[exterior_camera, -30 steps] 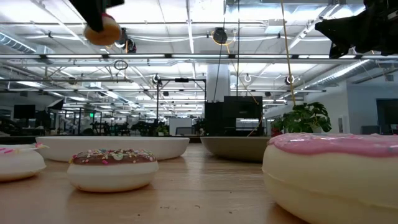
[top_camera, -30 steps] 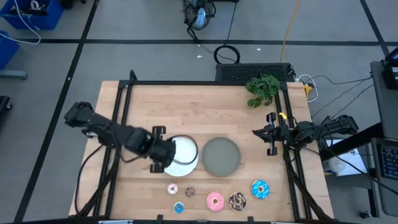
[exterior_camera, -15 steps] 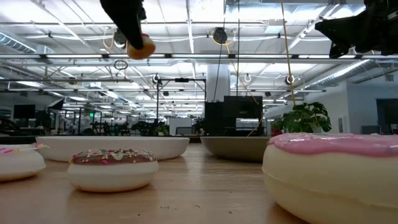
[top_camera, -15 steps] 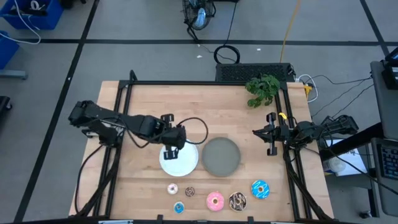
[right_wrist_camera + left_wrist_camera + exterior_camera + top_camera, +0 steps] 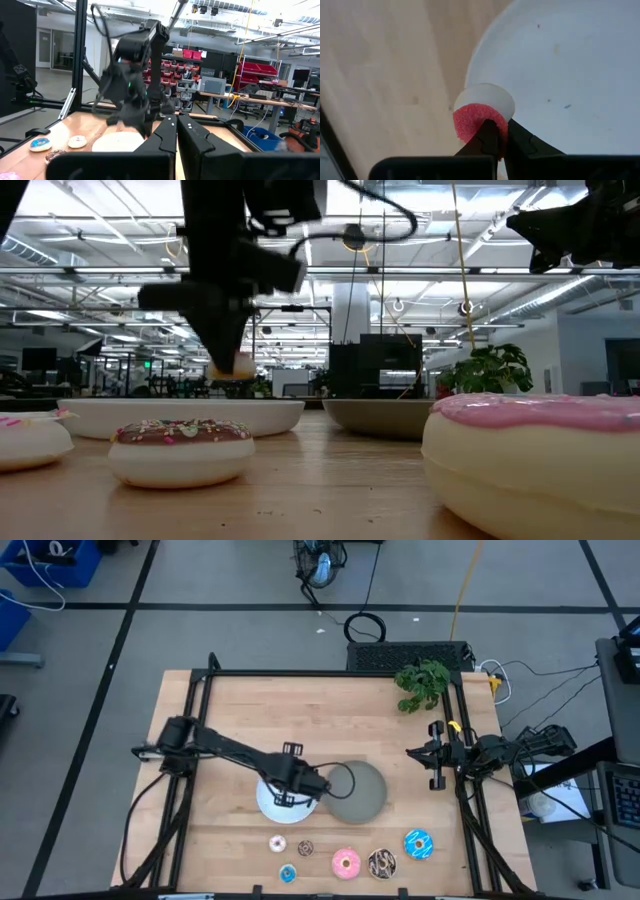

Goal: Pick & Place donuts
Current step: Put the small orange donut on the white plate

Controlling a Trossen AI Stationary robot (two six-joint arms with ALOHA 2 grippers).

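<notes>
My left gripper [image 5: 303, 787] hangs over the white plate [image 5: 272, 806], shut on the tiny red donut [image 5: 479, 116], which has a white underside. In the low view the donut [image 5: 236, 365] sits just above the white plate's rim [image 5: 120, 406]. Six donuts lie along the near edge: tiny white-pink [image 5: 277, 844], tiny dark brown [image 5: 306, 848], tiny blue [image 5: 288, 874], pink [image 5: 346, 862], chocolate sprinkled [image 5: 381, 862] and blue sprinkled [image 5: 418, 844]. My right gripper [image 5: 436, 754] waits, shut, at the table's right edge. My left gripper pinches the red donut by its rim [image 5: 490, 125] between its two fingertips [image 5: 485, 142]. The fingers come from above, pointing down. The donut is lifted clear, low over the white plate's edge [image 5: 470, 75].
The grey plate [image 5: 358, 794] sits right of the white plate, touching it or nearly so. A green plant [image 5: 423, 682] stands at the far right corner. A black frame borders the table on its left, far and right sides. Bare wood lies across the far half.
My left arm has swung toward the table's right, from the white plate's left side to over the plate, and has come down. The red donut travelled with it, from high up to just above the plate.
</notes>
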